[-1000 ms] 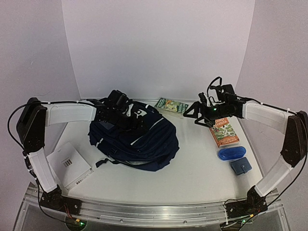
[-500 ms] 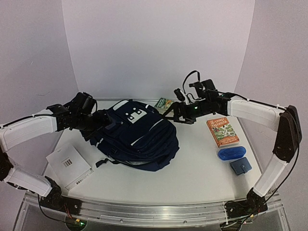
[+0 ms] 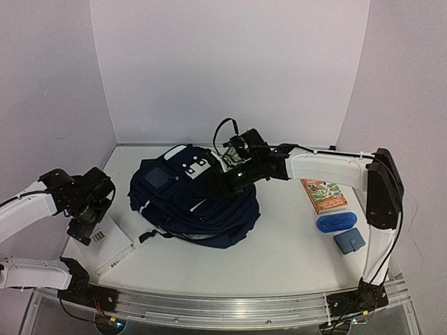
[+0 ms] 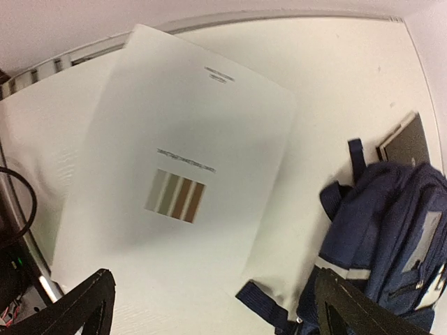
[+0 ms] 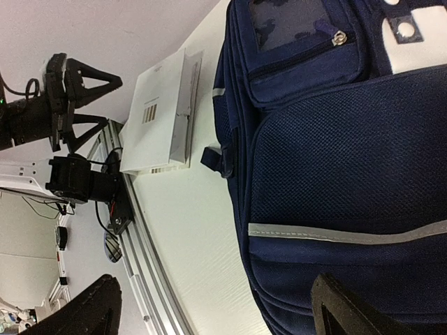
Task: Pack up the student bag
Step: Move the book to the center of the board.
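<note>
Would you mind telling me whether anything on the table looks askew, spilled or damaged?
Nothing looks spilled or damaged. The only slight oddity is the white book, lying skewed close to the left near edge of the table; the student bag lies flat, front up.

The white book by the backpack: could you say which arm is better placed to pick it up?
Likely the left: the open left gripper hangs over the white book, whereas the right gripper is above the student bag.

top: high, looking down | left wrist: close over white box [image 4: 174,174] | right wrist: close over student bag [image 5: 335,174]; all share both
</note>
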{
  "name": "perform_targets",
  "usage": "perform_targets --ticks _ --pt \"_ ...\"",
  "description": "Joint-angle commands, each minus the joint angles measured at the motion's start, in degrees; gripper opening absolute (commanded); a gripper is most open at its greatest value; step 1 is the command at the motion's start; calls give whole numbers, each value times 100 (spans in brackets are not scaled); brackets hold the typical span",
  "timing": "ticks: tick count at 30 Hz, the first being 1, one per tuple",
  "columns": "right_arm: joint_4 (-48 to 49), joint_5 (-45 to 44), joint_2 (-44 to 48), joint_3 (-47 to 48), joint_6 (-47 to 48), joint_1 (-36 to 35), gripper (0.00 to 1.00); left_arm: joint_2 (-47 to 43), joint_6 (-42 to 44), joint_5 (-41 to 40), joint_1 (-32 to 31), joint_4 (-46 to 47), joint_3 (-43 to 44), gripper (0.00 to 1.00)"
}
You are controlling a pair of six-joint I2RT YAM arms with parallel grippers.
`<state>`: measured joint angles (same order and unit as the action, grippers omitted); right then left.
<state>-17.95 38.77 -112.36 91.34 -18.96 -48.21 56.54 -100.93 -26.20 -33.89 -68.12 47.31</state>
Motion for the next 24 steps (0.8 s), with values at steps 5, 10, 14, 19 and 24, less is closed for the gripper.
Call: perform_targets --ticks 5,10,14,19,24 --pt "46 52 30 313 50 24 94 -727 -1887 -647 82 -1720 -461 100" --pt "48 75 31 327 21 23 95 -359 -1671 -660 334 -1780 -381 100" --pt "52 112 51 318 -3 27 95 113 -1252 -605 742 -1779 -111 100" --pt "55 130 125 273 -3 24 95 314 -402 -403 1556 -1242 -153 100" --pt "55 122 229 237 35 30 95 237 512 -84 2452 -407 -511 100"
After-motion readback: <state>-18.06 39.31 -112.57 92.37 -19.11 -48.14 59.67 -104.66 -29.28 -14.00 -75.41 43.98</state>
